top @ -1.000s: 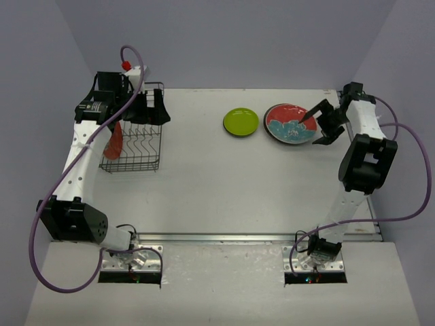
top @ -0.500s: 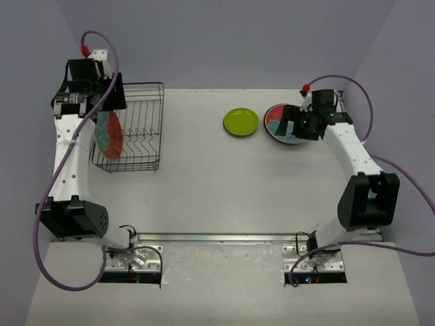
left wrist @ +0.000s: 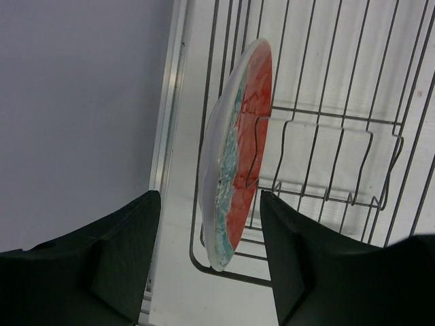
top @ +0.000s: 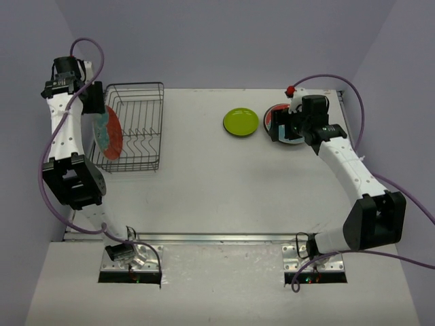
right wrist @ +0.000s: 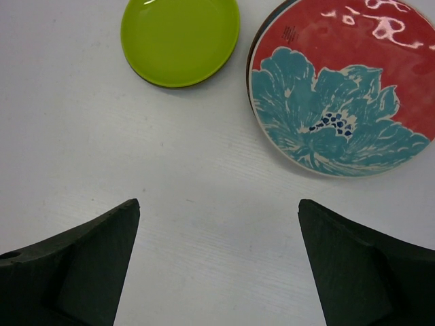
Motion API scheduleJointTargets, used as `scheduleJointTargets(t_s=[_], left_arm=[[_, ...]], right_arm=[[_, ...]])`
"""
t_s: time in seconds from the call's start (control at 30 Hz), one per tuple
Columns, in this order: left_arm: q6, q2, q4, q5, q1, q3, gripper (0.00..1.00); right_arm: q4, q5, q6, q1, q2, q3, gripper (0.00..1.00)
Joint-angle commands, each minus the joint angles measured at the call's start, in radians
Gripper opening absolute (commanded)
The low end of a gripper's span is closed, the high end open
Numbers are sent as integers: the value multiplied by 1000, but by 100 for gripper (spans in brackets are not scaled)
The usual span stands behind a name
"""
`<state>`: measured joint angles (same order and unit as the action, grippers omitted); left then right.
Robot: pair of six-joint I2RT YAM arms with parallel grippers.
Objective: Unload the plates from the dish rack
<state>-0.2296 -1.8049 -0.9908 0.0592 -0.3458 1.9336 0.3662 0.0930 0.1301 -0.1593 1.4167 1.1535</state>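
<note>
A red plate with a teal flower (left wrist: 238, 149) stands on edge at the left end of the black wire dish rack (top: 136, 129), seen from above as (top: 107, 132). My left gripper (left wrist: 209, 197) hangs above the plate's rim, one finger to each side, with a gap on both sides; from above it is by the rack's far left corner (top: 94, 105). A second red flowered plate (right wrist: 340, 102) and a lime-green plate (right wrist: 180, 41) lie flat on the table. My right gripper (right wrist: 219, 204) is open over bare table just short of them.
The side wall (left wrist: 75, 102) and the table's metal edge strip (left wrist: 166, 136) run close along the rack's left side. A dark rim (right wrist: 250, 58) shows under the flat red plate's left edge. The rest of the rack's slots (left wrist: 340, 102) hold nothing.
My left arm has swung from over the rack to its left end and its jaws have narrowed. My right arm has moved left, from beside the flat red plate to just short of it.
</note>
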Motion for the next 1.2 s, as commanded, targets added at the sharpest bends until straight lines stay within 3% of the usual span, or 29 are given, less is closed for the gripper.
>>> scheduleJointTargets(t_s=[0.0, 0.13, 0.43, 0.5, 0.63, 0.97, 1.17], left_arm=[[-14, -19, 40, -24, -2, -61, 56], [-2, -41, 62, -43, -4, -106, 54], [-9, -22, 102, -138, -2, -224, 37], [-13, -3, 129, -145, -2, -260, 29], [0, 10, 134, -135, -2, -241, 0], [13, 87, 104, -169, 1, -149, 0], [21, 87, 23, -221, 5, 57, 0]], right_arm=[[-58, -16, -30, -2, -5, -12, 99], [-58, -8, -32, 0, -5, -11, 99], [-62, 62, -3, 0, 1, -6, 99], [-61, 78, 0, 0, 1, -5, 99], [-78, 87, -12, 0, -19, -29, 99], [-92, 102, -12, -3, -35, -29, 99], [-73, 99, -10, -11, -18, 4, 99]])
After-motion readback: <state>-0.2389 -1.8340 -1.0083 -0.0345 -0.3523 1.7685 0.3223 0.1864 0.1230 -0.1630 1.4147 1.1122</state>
